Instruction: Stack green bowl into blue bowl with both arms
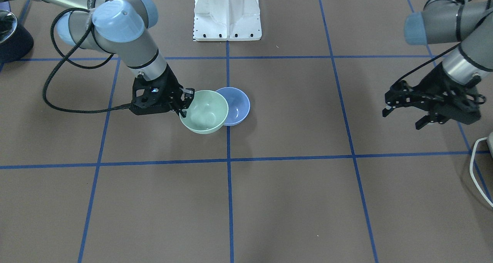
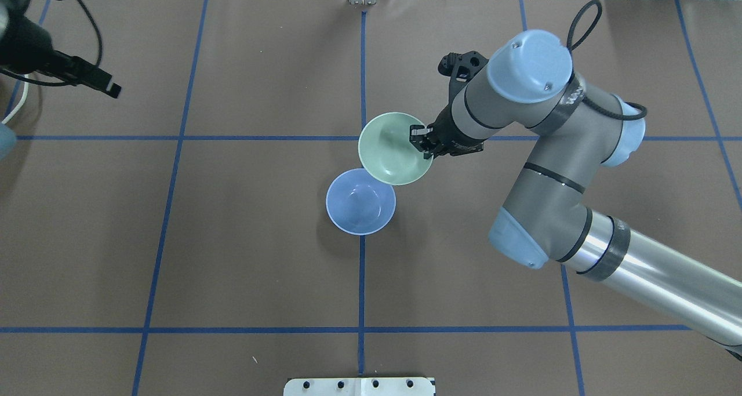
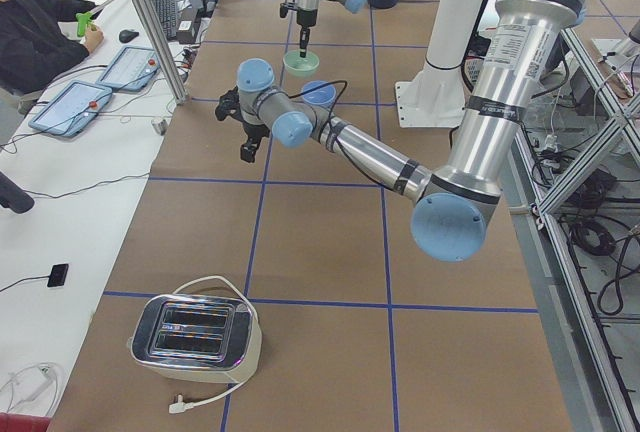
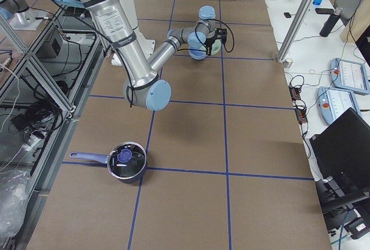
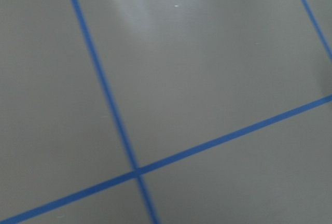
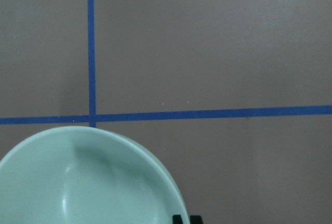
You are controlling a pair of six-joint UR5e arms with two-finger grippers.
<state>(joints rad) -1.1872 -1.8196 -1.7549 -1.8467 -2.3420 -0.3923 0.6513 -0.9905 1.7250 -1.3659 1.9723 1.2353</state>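
The green bowl [image 1: 204, 111] hangs tilted off the table, held by its rim in my right gripper [image 1: 185, 101]. It also shows in the overhead view [image 2: 394, 148] and the right wrist view [image 6: 88, 182]. The blue bowl [image 1: 237, 105] sits upright on the table right beside it, and the green bowl's edge overlaps its rim in the overhead view [image 2: 359, 202]. My right gripper [image 2: 422, 141] is shut on the green bowl's rim. My left gripper [image 1: 402, 118] is open and empty, well off to the side above the table.
The white pedestal [image 1: 227, 16] stands at the robot's side of the table. A dark pot [image 4: 127, 162] sits near the right end. A toaster [image 3: 195, 337] with a white cable [image 1: 477, 170] sits at the left end. Blue tape lines cross the brown table.
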